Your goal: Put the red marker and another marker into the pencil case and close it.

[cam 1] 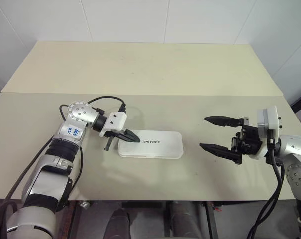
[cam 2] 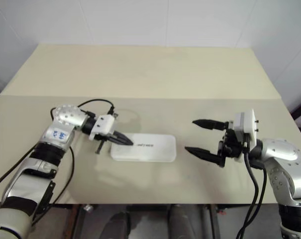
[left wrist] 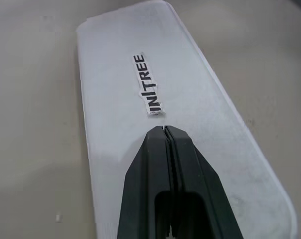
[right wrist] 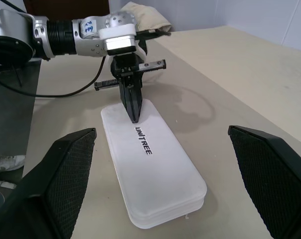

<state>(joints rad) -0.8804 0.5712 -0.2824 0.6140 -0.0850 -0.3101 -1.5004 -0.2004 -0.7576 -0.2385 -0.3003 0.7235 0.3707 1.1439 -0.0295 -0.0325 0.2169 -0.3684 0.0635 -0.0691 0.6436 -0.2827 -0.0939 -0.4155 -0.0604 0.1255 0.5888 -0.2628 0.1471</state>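
Observation:
The white pencil case (cam 1: 155, 148) lies closed and flat on the table, its lid lettered "UNITREE" (left wrist: 149, 84). My left gripper (cam 1: 136, 139) is shut and empty. It slants down onto the case's left end, with its tip (left wrist: 164, 130) at the lid beside the first letter. I cannot tell whether it presses on the lid. My right gripper (cam 1: 204, 132) hovers open to the right of the case and points toward it, a short gap away. Its fingers (right wrist: 65, 169) stand wide apart with nothing between them. The red marker and the other marker are out of view.
The beige table (cam 1: 150, 74) is made of two tops joined at a seam (cam 1: 190, 94) behind the case. Its front edge (cam 1: 155, 199) runs just below the arms. A black cable (cam 1: 108, 98) loops over my left wrist.

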